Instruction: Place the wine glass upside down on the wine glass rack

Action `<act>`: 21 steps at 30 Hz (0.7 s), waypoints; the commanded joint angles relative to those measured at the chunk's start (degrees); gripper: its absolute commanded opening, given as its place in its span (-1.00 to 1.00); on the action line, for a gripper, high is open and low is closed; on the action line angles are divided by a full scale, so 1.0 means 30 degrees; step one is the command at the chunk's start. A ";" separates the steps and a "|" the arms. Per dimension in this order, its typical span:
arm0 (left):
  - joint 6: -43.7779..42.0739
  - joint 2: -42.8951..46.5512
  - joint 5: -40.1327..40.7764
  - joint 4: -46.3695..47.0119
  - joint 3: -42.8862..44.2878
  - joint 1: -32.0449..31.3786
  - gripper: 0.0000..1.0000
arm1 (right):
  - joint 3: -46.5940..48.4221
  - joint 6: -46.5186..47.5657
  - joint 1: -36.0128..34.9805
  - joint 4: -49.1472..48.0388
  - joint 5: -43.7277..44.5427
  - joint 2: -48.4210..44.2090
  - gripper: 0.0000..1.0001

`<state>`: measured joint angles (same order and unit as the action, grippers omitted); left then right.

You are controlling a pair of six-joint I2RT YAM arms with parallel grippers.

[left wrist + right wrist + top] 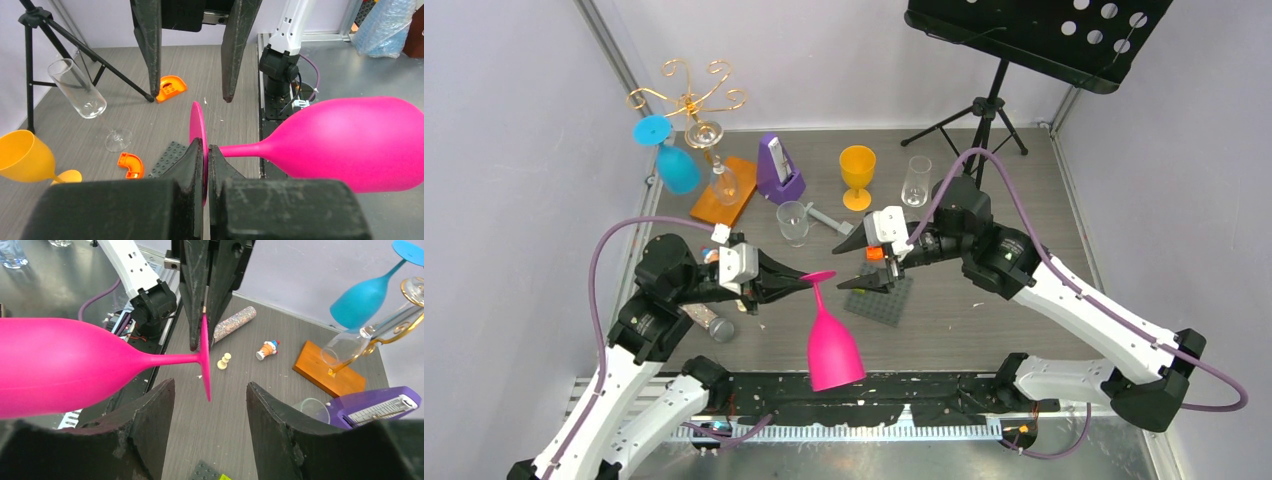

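**Pink glass pinched by its foot, well away from the rack**

The left claw (pixel 801 281) is pressed together on the flat round foot of the bright pink wine glass (pixel 834 350), with one finger on each face of the disc. The left wrist view shows its pads (pixel 192 160) tight against the foot. In the top view the foot sits at the middle, and the stem runs down the frame to the bowl at lower centre, near the front edge of the grey bench (pixel 954 335). The right claw (pixel 854 263) faces it from the right, spread apart. In its own view the foot's rim lies in the gap between the fingers and touches neither. The wine glass rack (pixel 690 97), thin gold wire scrolls on an orange rectangular base, stands at the upper left, well apart from the pink glass. A blue wine glass (pixel 678 170) and a clear glass (pixel 723 183) hang from it bowl down
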<state>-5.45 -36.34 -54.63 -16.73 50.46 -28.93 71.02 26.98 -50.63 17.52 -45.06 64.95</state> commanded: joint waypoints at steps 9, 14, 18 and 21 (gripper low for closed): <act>0.0038 -0.0444 -0.0674 0.1670 0.0847 -0.0445 -1.00 | 0.0479 -0.0406 -0.0878 -0.1089 -0.0391 0.0821 0.09; 0.0207 -0.0249 -0.0828 0.2024 0.0804 -0.0575 -1.00 | 0.0617 -0.0486 -0.0934 -0.0996 0.0005 0.1172 -0.12; 0.0287 -0.0137 -0.0615 0.2219 0.0583 -0.0582 -1.00 | 0.0799 -0.0733 -0.0936 -0.0934 0.0105 0.1230 -0.81; 0.0653 0.0003 0.0702 0.2338 0.0420 -0.0564 -0.70 | 0.1030 -0.0859 -0.0935 -0.0867 0.0398 0.1244 -0.89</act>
<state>-5.13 -37.17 -55.09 -13.30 50.46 -30.33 71.09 25.41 -53.19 16.99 -45.56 68.82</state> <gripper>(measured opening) 0.041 0.085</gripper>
